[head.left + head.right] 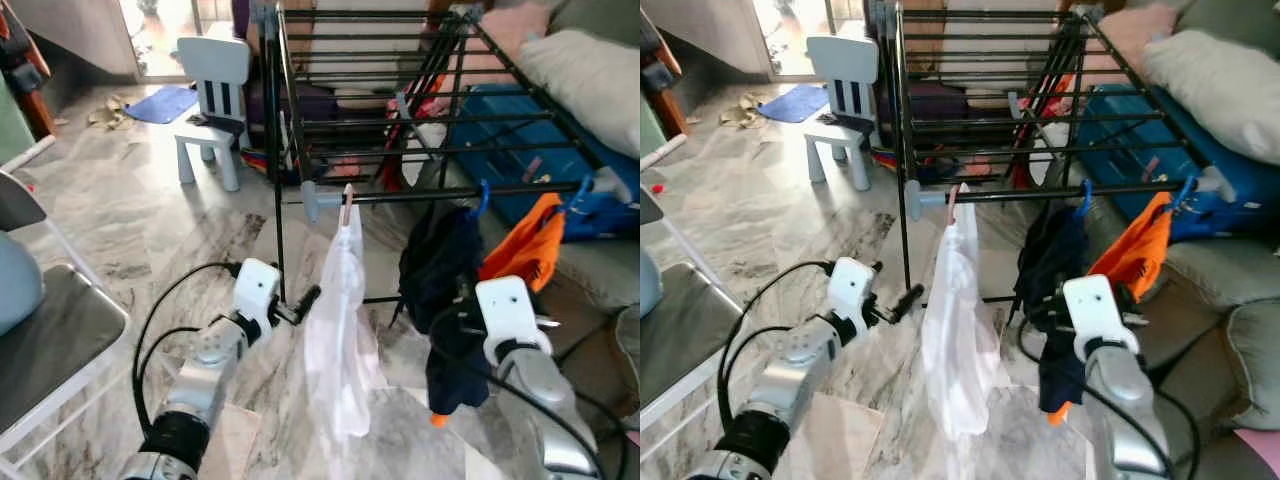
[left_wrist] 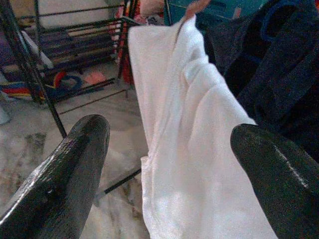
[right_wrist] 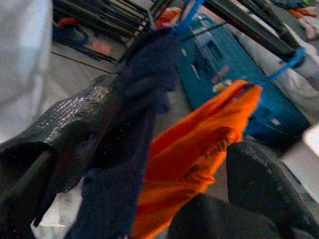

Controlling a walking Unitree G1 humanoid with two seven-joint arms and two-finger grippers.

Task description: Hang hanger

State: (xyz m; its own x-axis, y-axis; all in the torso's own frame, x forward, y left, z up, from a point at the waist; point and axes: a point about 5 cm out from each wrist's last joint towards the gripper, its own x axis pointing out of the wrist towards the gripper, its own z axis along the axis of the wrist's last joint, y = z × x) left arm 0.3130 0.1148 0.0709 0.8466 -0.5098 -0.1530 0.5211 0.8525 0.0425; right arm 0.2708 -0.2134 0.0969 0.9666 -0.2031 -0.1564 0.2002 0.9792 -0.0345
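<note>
In the left eye view, a white garment [image 1: 340, 330] hangs on a pink hanger [image 1: 346, 203] from the front rail of a black drying rack [image 1: 420, 120], beside a dark garment [image 1: 440, 270] and an orange one [image 1: 530, 245]. The left gripper [image 1: 305, 300] sits just beside the white garment. In the left wrist view, its fingers [image 2: 70, 169] stand apart around the white cloth. In the right wrist view, the right gripper [image 3: 164, 164] fingers are spread, dark fabric between them.

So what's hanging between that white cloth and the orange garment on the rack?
A dark navy garment on a blue hanger, seen in both eye views.
</note>
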